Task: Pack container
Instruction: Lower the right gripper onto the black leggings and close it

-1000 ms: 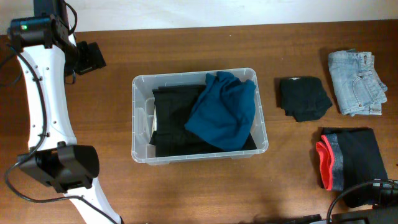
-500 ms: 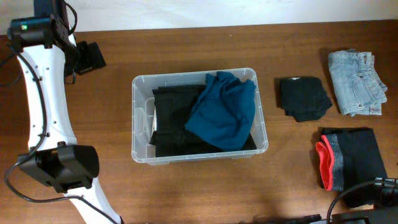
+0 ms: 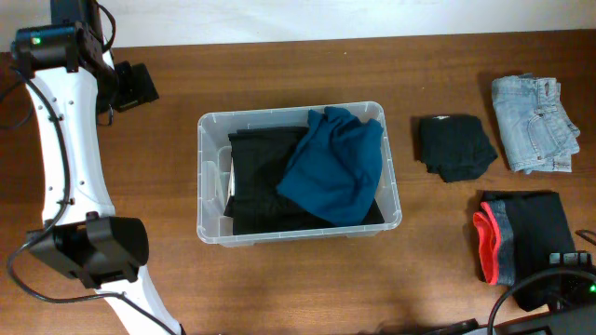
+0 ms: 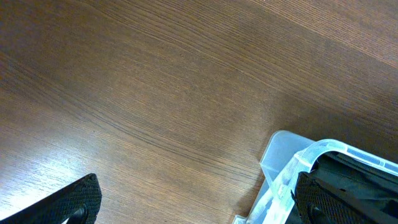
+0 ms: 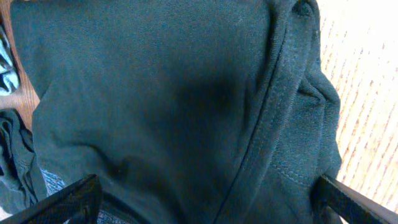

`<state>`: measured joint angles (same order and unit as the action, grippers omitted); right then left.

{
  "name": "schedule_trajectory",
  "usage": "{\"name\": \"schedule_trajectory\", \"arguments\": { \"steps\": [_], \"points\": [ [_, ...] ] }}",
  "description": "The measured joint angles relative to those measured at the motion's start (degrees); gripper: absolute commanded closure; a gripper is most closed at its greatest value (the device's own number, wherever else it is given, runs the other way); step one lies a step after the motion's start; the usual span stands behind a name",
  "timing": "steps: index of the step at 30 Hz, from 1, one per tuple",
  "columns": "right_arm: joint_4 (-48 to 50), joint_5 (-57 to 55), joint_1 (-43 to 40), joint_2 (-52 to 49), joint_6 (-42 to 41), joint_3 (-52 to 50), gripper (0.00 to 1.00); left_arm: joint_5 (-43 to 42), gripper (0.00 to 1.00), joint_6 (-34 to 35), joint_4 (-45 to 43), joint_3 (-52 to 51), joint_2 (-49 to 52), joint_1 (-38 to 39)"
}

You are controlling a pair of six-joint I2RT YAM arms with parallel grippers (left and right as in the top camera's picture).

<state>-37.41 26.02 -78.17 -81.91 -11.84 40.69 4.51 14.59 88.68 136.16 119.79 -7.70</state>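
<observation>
The clear plastic container (image 3: pixel 291 113) stands mid-table and holds a black garment (image 3: pixel 250 186) with a blue garment (image 3: pixel 335 167) lying on it. My left gripper (image 3: pixel 136 86) is at the far left, well apart from the tub. In the left wrist view it (image 4: pixel 196 205) is open and empty over bare wood, with the container's corner (image 4: pixel 283 163) by its right finger. My right gripper (image 5: pixel 211 205) is open, its fingers spread over a dark folded garment (image 5: pixel 155 93). Overhead, this is the black-and-red garment (image 3: pixel 526 237) at the front right.
A folded black garment (image 3: pixel 453 146) and folded light-blue jeans (image 3: pixel 534 124) lie at the back right. The right arm and its cable (image 3: pixel 559 288) show at the front right edge. The left arm's white links (image 3: pixel 70 158) run down the left side.
The right arm has crept further into the overhead view at the front right corner, by the black-and-red garment. The left arm and the container have not moved.
</observation>
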Motion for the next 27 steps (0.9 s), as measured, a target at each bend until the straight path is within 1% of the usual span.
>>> {"name": "schedule_trajectory", "arguments": {
  "steps": [4, 18, 27],
  "points": [
    [-1.4, -0.1, 0.0, 0.0, 0.0, 0.0, 0.02, 0.0, 0.01, 0.0, 0.0, 0.0, 0.0, 0.0],
    [-1.2, -0.5, 0.0, 0.0, 0.0, -1.2, 0.02, 0.0, 0.01, 0.0, 0.0, 0.0, 0.0, 0.0],
    [2.8, -0.5, 1.2, 0.0, 0.1, -3.4, 0.02, 0.0, 0.01, 0.0, 0.0, 0.0, 0.0, 0.0]
  ]
}}
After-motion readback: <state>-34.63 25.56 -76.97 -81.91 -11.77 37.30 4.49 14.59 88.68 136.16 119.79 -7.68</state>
